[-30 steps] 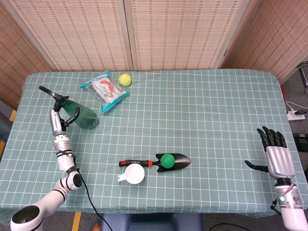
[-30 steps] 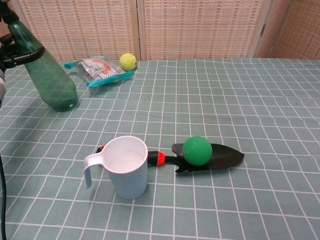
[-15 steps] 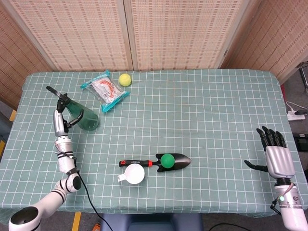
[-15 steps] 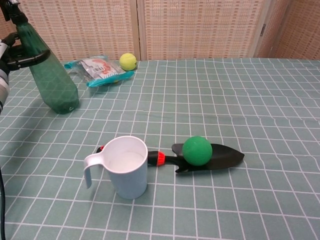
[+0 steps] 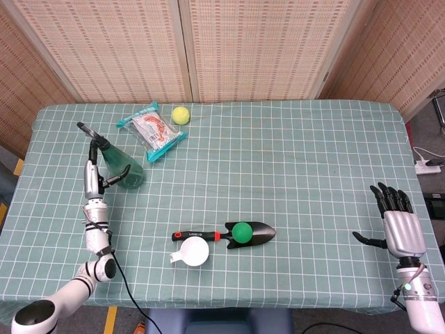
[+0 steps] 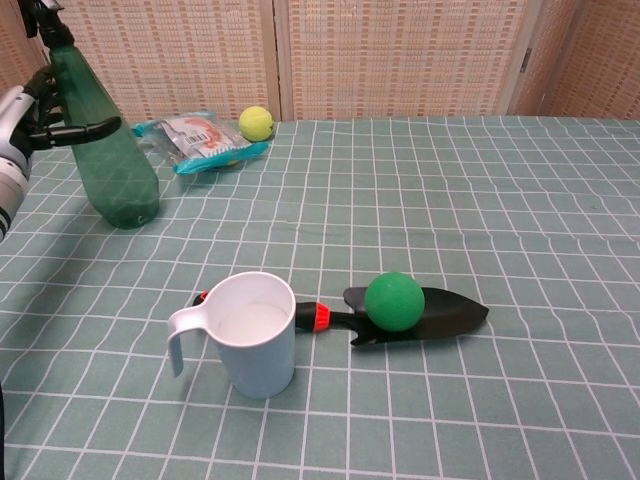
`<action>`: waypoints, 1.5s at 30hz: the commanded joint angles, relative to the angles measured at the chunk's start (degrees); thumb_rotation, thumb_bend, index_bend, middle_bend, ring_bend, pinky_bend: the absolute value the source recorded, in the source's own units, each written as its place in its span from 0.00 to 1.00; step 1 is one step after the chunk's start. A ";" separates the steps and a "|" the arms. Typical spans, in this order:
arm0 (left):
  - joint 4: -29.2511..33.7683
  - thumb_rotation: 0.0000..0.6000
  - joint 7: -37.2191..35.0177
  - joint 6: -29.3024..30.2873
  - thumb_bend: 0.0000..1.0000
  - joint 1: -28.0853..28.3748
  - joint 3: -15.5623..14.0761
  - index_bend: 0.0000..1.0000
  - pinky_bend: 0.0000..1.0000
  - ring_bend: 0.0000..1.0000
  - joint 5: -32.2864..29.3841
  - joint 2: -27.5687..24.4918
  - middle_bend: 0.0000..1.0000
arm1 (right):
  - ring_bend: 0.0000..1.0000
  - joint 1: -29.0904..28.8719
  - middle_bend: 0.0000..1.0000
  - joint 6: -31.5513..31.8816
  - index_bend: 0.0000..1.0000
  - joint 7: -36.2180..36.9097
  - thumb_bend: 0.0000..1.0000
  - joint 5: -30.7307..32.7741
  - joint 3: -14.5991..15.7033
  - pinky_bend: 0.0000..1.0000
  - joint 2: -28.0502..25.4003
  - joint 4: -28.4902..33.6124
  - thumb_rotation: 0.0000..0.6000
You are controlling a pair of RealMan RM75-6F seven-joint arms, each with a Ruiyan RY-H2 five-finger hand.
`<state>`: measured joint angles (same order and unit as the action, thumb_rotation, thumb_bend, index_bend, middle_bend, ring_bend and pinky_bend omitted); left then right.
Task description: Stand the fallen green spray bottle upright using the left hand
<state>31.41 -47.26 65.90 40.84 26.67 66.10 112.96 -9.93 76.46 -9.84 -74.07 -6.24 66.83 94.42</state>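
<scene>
The green spray bottle (image 5: 124,170) stands almost upright near the table's left edge, its base on the cloth and its black nozzle leaning slightly left. In the chest view the green spray bottle (image 6: 110,165) is at the far left. My left hand (image 5: 93,178) is open around its upper body; the left hand (image 6: 28,112) has its thumb across the front of the bottle. My right hand (image 5: 399,224) hovers by the table's right edge with fingers spread and nothing in it; the chest view does not show it.
A white cup (image 6: 254,335) stands at the front centre next to a black trowel (image 6: 440,315) carrying a green ball (image 6: 393,301). A snack packet (image 5: 154,131) and a yellow tennis ball (image 5: 181,114) lie at the back left, right of the bottle.
The bottle has swung from a strong leftward lean to nearly upright, pivoting on its base. My left hand sank slightly and shifted right with it. The right hand stayed still.
</scene>
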 commanded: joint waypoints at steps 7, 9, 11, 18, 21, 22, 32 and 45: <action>3.39 1.00 1.16 -0.35 0.10 -1.10 -0.47 0.00 0.01 0.00 0.28 -2.14 0.00 | 0.00 0.00 0.00 -0.27 0.00 1.61 0.00 -0.29 -0.08 0.00 -0.29 0.53 1.00; 5.48 1.00 2.85 -0.09 0.10 -1.73 -0.66 0.00 0.01 0.00 0.30 -3.40 0.00 | 0.00 -0.03 0.00 -0.46 0.00 2.79 0.00 -0.53 -0.14 0.00 -0.48 0.74 1.00; 7.30 1.00 4.87 0.20 0.10 -2.37 -0.99 0.00 0.01 0.00 0.38 -4.60 0.00 | 0.00 -0.03 0.00 -0.52 0.00 4.18 0.00 -1.02 -0.17 0.00 -0.71 0.89 1.00; 18.71 1.00 13.43 0.88 0.10 -7.40 -1.91 0.00 0.00 0.00 -1.59 -10.89 0.00 | 0.00 0.07 0.00 -0.91 0.00 11.55 0.00 -4.01 0.23 0.00 -2.31 0.80 1.00; 28.00 1.00 18.98 4.11 0.10 -11.15 -2.96 0.00 0.00 0.00 -1.83 -15.24 0.00 | 0.00 0.19 0.00 0.20 0.00 12.92 0.00 -5.67 0.25 0.00 -2.30 0.04 1.00; 30.92 1.00 20.70 5.11 0.10 -12.27 -3.23 0.00 0.00 0.00 -1.96 -16.67 0.00 | 0.00 0.25 0.00 0.45 0.00 13.61 0.00 -6.21 0.33 0.00 -2.31 -0.03 1.00; 58.04 1.00 37.74 14.16 0.31 -25.02 -4.03 0.00 0.01 0.00 -7.93 -35.94 0.00 | 0.00 1.06 0.00 2.69 0.00 21.47 0.00 -12.71 2.52 0.00 -4.25 -1.08 1.00; 51.68 1.00 43.24 4.70 0.25 -27.69 -24.33 0.01 0.16 0.02 21.44 -52.05 0.04 | 0.00 0.05 0.00 4.92 0.05 20.84 0.00 -19.03 3.80 0.00 -3.33 -3.83 1.00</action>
<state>88.75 -4.81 72.54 13.43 8.33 78.10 62.18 -9.71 81.12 11.38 -92.69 -2.62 63.26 90.94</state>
